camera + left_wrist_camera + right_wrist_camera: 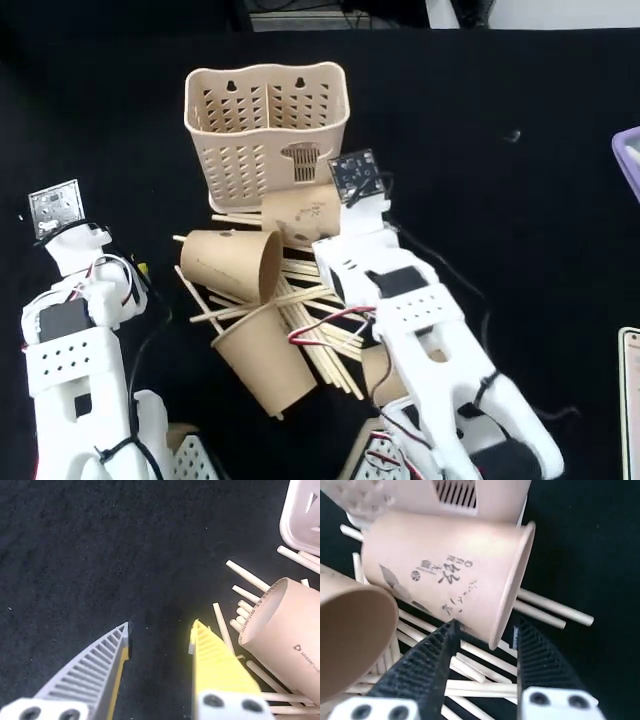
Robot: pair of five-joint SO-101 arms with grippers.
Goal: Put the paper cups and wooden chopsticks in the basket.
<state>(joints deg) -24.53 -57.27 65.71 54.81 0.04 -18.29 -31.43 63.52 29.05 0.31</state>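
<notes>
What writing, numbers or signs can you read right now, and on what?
Cup against the basket, printed cup: dark stylised characters and a small picture on its side; I cannot read them reliably.
Cup lying on the chopsticks, plain cup: a recycling-arrows sign with a line of print beside it, too small to read.
Square circuit boards on the arms: no words.
No numbers can be read.

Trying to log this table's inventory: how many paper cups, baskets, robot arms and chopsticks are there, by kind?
Brown paper cups: 4, one partly hidden
Beige perforated plastic basket: 1
White robot arms: 2
Thin wooden chopsticks: tangled pile, too overlapped to count
Total: 7, plus the chopsticks
</notes>
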